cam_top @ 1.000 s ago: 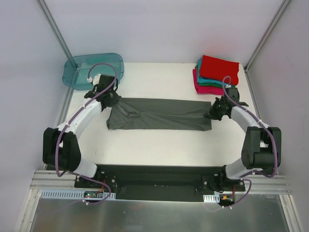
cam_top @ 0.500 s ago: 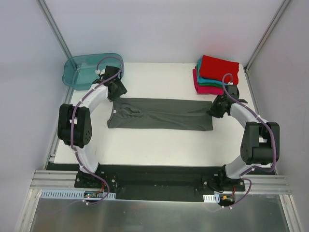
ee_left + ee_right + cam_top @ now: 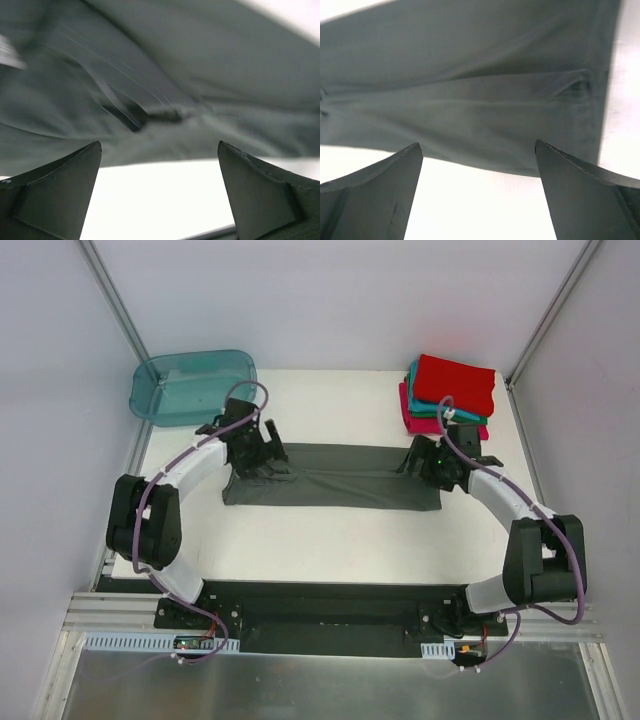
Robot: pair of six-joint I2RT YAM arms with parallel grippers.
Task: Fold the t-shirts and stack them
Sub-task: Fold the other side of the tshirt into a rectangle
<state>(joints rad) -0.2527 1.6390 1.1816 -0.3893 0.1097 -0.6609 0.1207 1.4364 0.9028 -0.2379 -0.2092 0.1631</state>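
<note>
Grey t-shirt (image 3: 335, 475) now lies flat at centre of table (image 3: 330, 535), a long strip running 9–3 o'clock, no longer pulled taut. Both grippers let go w/in the last sec. Left gripper (image 3: 268, 455) is over its 9 o'clock end, right gripper (image 3: 425, 462) over the 3 o'clock end. Jaws wide, nothing held. Lengthwise fold prob. done. Cross-fold next, then onto folded stack (image 3: 450, 390) at 1 o'clock.
</note>
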